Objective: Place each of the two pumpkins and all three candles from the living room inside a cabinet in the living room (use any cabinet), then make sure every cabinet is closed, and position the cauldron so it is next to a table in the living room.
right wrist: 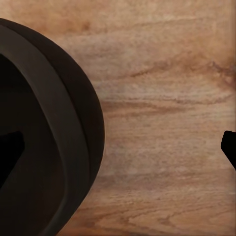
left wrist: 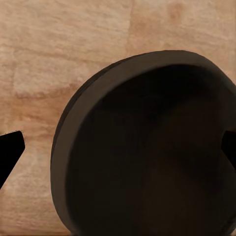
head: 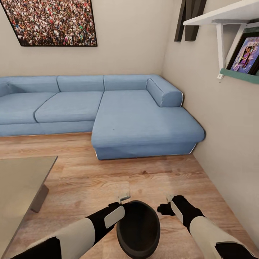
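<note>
**Cauldron between both grippers, over bare floor near the coffee table**

Far left in the head view, there's the coffee table, its glossy glass top cutting in from the edge, one grey leg under its corner. Behind it the long blue sofa (head: 108,111) runs along the wall under a framed crowd picture (head: 54,21).

Low in the frame, the left arm reaches in and the left gripper (head: 124,207) sits right at the cauldron's rim. In the left wrist view its two dark fingertips (left wrist: 10,150) stand wide apart at either edge, with the black cauldron (left wrist: 147,147) between them: spread, and whether they press the pot I cannot tell.

Centre now: the cauldron (head: 138,230), squat and black, wide mouth facing up at the head camera. Its inside looks dark and empty as far as the wrist view shows. It lies over the wooden floor (head: 144,176), apart from the coffee table, well short of the sofa.

On the right, the right gripper (head: 169,207) is just beside the rim. In the right wrist view one fingertip shows against the cauldron's mouth (right wrist: 44,147), the other out over the floorboards: jaws parted across the rim.

Far right, a white wall shelf (head: 230,14) with a framed picture (head: 246,54) below it.
</note>
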Motion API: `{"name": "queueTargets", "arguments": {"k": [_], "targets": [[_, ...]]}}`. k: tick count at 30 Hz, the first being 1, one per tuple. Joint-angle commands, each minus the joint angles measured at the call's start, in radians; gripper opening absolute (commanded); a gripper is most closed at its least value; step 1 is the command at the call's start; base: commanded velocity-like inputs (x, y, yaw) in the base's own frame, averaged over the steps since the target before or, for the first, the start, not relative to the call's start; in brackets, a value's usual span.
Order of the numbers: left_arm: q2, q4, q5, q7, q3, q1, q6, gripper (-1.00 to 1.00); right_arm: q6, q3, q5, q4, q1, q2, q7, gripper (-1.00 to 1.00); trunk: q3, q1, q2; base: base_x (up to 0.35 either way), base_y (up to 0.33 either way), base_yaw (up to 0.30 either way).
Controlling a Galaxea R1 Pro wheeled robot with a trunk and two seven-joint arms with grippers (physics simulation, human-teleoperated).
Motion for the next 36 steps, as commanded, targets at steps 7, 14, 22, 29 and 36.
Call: {"name": "queueTargets", "arguments": {"k": [7, 14, 22, 29, 36], "targets": [[0.003, 0.017, 0.000, 0.001, -0.003, 0.035, -0.007, 1.00, -0.004, 0.001, 0.005, 0.001, 0.000, 0.000, -0.001, 1.00, -0.022, 0.027, -0.049, 0.000, 0.000, -0.013], [0.004, 0.047, 0.000, -0.004, -0.004, 0.044, -0.015, 1.00, -0.024, 0.003, 0.006, 0.008, 0.000, 0.001, -0.001, 1.00, -0.043, 0.054, -0.098, 0.000, 0.000, 0.000], [0.004, 0.048, 0.003, -0.005, -0.002, 0.045, -0.020, 1.00, -0.026, 0.003, 0.008, 0.009, 0.000, 0.002, -0.001, 1.00, -0.068, 0.084, -0.154, 0.000, 0.000, 0.000], [0.003, 0.041, 0.003, -0.007, -0.001, 0.045, -0.021, 1.00, -0.025, 0.006, 0.009, 0.014, 0.000, 0.014, 0.010, 1.00, -0.090, 0.111, -0.203, 0.000, 0.000, 0.000], [0.002, 0.038, 0.003, -0.008, -0.001, 0.045, -0.021, 1.00, -0.026, 0.079, 0.009, 0.016, 0.000, 0.008, 0.126, 1.00, -0.112, 0.138, -0.252, 0.000, 0.000, 0.000]]}}
